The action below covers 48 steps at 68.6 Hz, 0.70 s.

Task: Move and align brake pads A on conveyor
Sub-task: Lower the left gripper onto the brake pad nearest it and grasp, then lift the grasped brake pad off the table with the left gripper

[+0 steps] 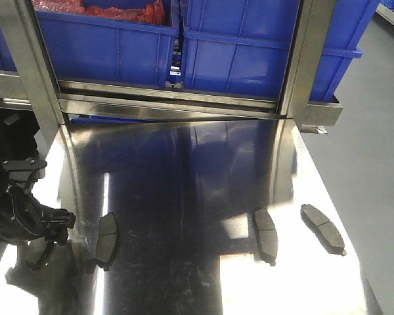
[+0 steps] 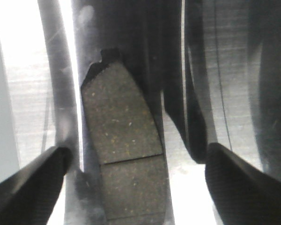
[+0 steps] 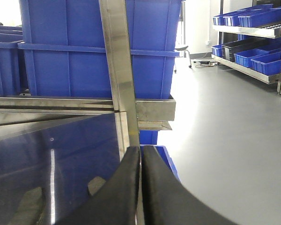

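Four dark-grey brake pads lie on the shiny steel table [image 1: 184, 177]: two at the left [image 1: 106, 239], one right of centre [image 1: 265, 235] and one near the right edge [image 1: 323, 228]. My left gripper [image 1: 52, 236] is low at the table's left side, over the far-left pad. In the left wrist view that grooved pad [image 2: 124, 140] lies flat between the spread fingers, and the left gripper [image 2: 136, 187] is open, touching nothing. My right gripper [image 3: 141, 154] is shut with nothing in it, above the table's right edge. The conveyor is the shiny table top under the pads.
Blue bins [image 1: 236, 46] sit on a steel rack [image 1: 171, 105] along the back of the table, with upright steel posts [image 1: 29, 72] at left and right. Grey floor [image 1: 374, 131] lies past the table's right edge. Shelves of blue bins [image 3: 253, 33] stand farther off.
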Motion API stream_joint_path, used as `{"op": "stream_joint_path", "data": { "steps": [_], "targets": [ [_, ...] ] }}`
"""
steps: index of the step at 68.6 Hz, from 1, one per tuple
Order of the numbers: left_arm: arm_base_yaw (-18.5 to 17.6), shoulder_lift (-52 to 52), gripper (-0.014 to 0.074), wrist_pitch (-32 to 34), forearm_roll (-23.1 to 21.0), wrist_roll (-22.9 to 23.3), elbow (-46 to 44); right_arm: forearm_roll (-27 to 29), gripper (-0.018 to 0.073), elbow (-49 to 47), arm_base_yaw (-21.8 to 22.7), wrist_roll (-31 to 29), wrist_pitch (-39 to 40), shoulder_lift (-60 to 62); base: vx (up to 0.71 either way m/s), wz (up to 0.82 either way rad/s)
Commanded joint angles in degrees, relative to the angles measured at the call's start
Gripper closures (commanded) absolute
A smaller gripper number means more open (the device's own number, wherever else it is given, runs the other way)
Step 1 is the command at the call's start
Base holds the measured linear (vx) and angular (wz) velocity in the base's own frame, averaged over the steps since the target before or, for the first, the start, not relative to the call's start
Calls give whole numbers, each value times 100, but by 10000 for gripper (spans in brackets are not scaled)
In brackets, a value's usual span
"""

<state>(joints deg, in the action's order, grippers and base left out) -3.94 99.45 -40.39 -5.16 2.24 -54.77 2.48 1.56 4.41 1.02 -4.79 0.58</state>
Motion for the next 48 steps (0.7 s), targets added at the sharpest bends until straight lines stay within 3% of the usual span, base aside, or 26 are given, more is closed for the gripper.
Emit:
{"op": "stream_joint_path", "data": {
  "steps": [1,29,48],
  "targets": [
    [-4,-216,88,66,-28,50,-159,-19,565,120,23,-4,429,91,0,0],
    [-4,-216,507,66,-24,-18,-159,-19,565,120,23,-4,418,91,0,0],
    [-9,-654,541,-55,-17,-165,-159,-19,565,120,23,-4,418,91,0,0]
  ]
}}
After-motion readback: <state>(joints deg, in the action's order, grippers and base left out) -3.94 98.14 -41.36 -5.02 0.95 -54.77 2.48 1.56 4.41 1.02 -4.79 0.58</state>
